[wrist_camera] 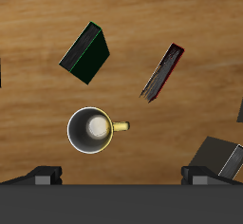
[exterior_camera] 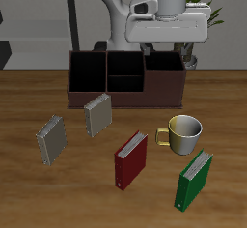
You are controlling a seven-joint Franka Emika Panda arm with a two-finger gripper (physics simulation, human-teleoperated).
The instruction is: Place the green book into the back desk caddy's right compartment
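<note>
End effector [exterior_camera: 166, 46] hangs high above the back of the worktop [exterior_camera: 29, 188], over the caddy's end nearest the mug; in the wrist view its two fingers sit wide apart at the frame edge with only bare wood between them, so it is spread open and carries nothing. Directly beneath it in that view: a yellow mug [wrist_camera: 92, 129] with a pale interior, upright, handle out to one side. Green book [wrist_camera: 85, 52] stands on edge beyond the mug, near the worktop's front edge in the exterior view [exterior_camera: 194, 180], page edges up and tilted, well apart from the caddy. Dark red book [exterior_camera: 130, 160] stands beside it, between mug and grey books; in the wrist view it shows mostly page edges. Two grey books [exterior_camera: 50, 138] [exterior_camera: 97, 115] stand farther along, nearer the caddy's other end. Back desk caddy [exterior_camera: 123, 90] lies against the rear, open-topped, three sections; the right compartment [exterior_camera: 162, 77], reddish-walled, appears empty. Judgement: approach not yet begun; standing books leave their top edges free for a pinch from above, and the mug sits close to the likely path.
</note>
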